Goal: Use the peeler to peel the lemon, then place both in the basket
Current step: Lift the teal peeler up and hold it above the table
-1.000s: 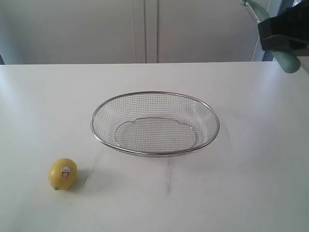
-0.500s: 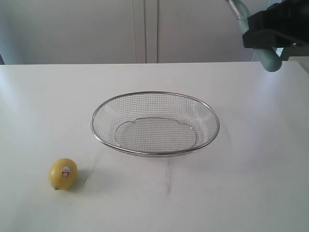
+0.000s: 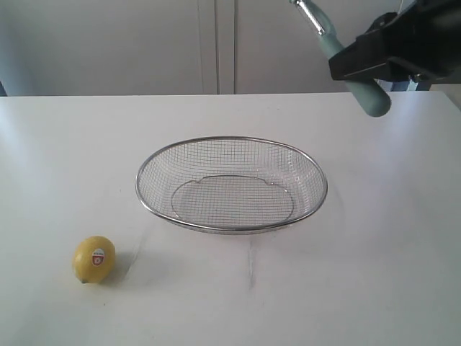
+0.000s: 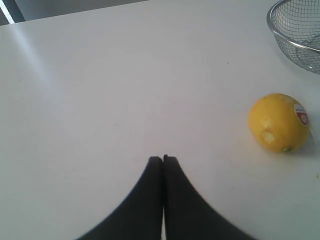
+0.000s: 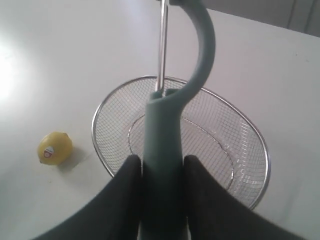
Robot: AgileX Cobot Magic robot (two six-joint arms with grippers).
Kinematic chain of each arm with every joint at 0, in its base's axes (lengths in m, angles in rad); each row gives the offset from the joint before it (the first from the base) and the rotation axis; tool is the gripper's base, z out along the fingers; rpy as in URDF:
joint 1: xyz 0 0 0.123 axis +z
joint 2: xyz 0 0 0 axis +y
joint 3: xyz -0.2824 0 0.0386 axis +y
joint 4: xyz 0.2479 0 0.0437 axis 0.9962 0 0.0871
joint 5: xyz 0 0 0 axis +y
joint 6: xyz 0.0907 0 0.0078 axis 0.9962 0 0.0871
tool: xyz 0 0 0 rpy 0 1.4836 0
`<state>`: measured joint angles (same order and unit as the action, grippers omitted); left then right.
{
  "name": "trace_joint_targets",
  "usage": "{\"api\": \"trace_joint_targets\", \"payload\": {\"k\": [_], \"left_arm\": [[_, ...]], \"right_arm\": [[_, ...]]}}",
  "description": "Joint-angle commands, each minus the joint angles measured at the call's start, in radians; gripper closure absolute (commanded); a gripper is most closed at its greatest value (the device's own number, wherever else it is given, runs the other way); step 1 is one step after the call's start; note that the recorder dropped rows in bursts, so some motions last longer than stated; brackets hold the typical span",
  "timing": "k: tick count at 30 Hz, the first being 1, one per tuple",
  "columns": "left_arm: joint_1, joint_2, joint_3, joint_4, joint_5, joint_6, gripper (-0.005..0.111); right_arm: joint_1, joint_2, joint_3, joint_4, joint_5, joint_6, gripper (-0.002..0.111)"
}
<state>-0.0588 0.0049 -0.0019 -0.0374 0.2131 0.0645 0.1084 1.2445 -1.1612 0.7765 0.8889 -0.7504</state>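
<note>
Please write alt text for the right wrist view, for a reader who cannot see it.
The right pincer is shut on the pale teal handle of the peeler, whose metal blade points away from the camera. Beyond it, an empty wire mesh basket stands on a white table, and a yellow lemon with a sticker lies beside the basket, outside it.

The basket (image 3: 232, 148) was shiny wire mesh, the table (image 3: 374, 274) matt white, the lemon (image 3: 94, 259) dimpled, the peeler (image 5: 165, 130) handle smooth matt plastic.
</note>
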Motion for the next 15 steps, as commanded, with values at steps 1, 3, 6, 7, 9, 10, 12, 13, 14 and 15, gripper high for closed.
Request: {"api": "trace_joint_targets", "payload": {"k": [1, 3, 6, 7, 9, 10, 12, 13, 14, 15], "left_arm": [[-0.007, -0.005, 0.002, -0.006, -0.002, -0.004, 0.107], [-0.007, -0.005, 0.002, -0.006, -0.002, -0.004, 0.107], [-0.007, -0.005, 0.002, -0.006, -0.002, -0.004, 0.107], [-0.007, -0.005, 0.002, -0.006, -0.002, -0.004, 0.107], [-0.007, -0.005, 0.002, -0.006, -0.002, -0.004, 0.107], [-0.007, -0.005, 0.002, -0.006, -0.002, -0.004, 0.107], [-0.007, -0.005, 0.002, -0.006, -0.002, -0.004, 0.107], [-0.007, -0.005, 0.002, -0.006, -0.002, -0.004, 0.107], [-0.007, -0.005, 0.002, -0.006, -0.002, -0.004, 0.107], [-0.007, -0.005, 0.002, -0.006, -0.002, -0.004, 0.107]], "right_arm": [[0.001, -0.006, 0.012, 0.086, 0.051, -0.013, 0.108], [0.001, -0.006, 0.02, 0.102, 0.083, -0.015, 0.108], [0.001, -0.006, 0.036, 0.102, 0.074, -0.015, 0.108], [0.001, -0.006, 0.036, 0.102, 0.074, -0.015, 0.108], [0.001, -0.006, 0.036, 0.102, 0.072, -0.015, 0.108], [0.001, -0.006, 0.036, 0.102, 0.074, -0.015, 0.108], [0.001, -0.006, 0.036, 0.102, 0.074, -0.011, 0.108], [0.001, -0.006, 0.036, 0.102, 0.074, -0.011, 0.108], [0.001, -0.006, 0.036, 0.102, 0.074, -0.011, 0.108], [0.001, -0.006, 0.036, 0.102, 0.072, -0.011, 0.108]]}}
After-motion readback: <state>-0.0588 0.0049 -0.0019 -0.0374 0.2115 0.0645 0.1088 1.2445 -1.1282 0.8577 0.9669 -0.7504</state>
